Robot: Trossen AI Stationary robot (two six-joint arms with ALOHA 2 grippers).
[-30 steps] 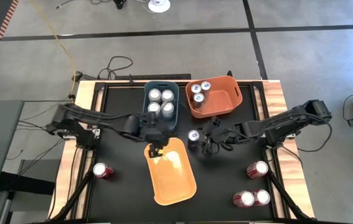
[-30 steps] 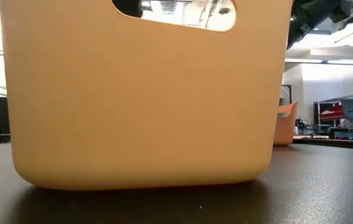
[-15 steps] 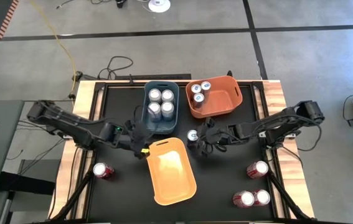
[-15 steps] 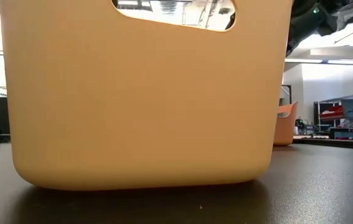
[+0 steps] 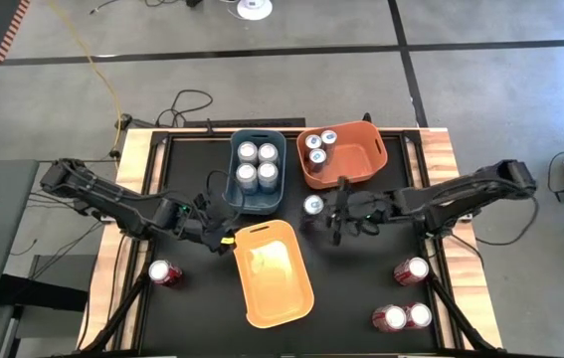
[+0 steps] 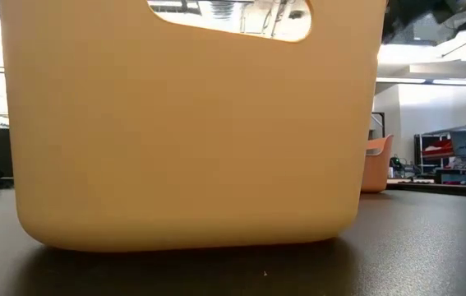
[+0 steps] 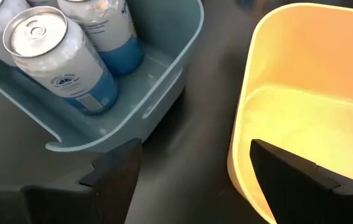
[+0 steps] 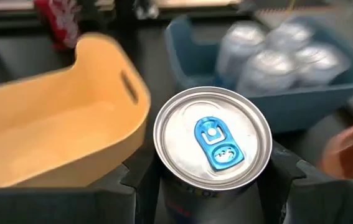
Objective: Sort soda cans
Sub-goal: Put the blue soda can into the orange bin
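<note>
The right gripper [image 5: 323, 211] sits mid-counter, between the yellow bin [image 5: 274, 274] and the orange bin [image 5: 341, 154], w/ its fingers pressed to both sides of a blue-tabbed can [image 8: 212, 144]; the right wrist view looks straight down on the silver top, so it has the can gripped, upright as far as I can see. The left gripper [image 5: 224, 235] hovers just left of the yellow bin's far corner, near edge of the blue bin [image 5: 257, 169], fingers spread apart & nothing between them. The blue bin holds four white/blue cans [image 5: 259, 163]; the orange bin has three blue cans [image 5: 317, 146] in its far-left corner. Red cans are all out on the counter: one near-left [image 5: 163, 272], three near-right [image 5: 408, 294]. Yellow bin is empty. Risks, my guess: the grip looks low on the can body, so a quick swing toward the orange bin could tip or slip it; carried low, it could clip the orange bin's rim & knock the bin or the cans inside. Both arms crowd the middle, so a left-arm move right now could bump the right one. Dropping it in the wrong bin is also possible since the two blue-marked kinds look alike from above.
</note>
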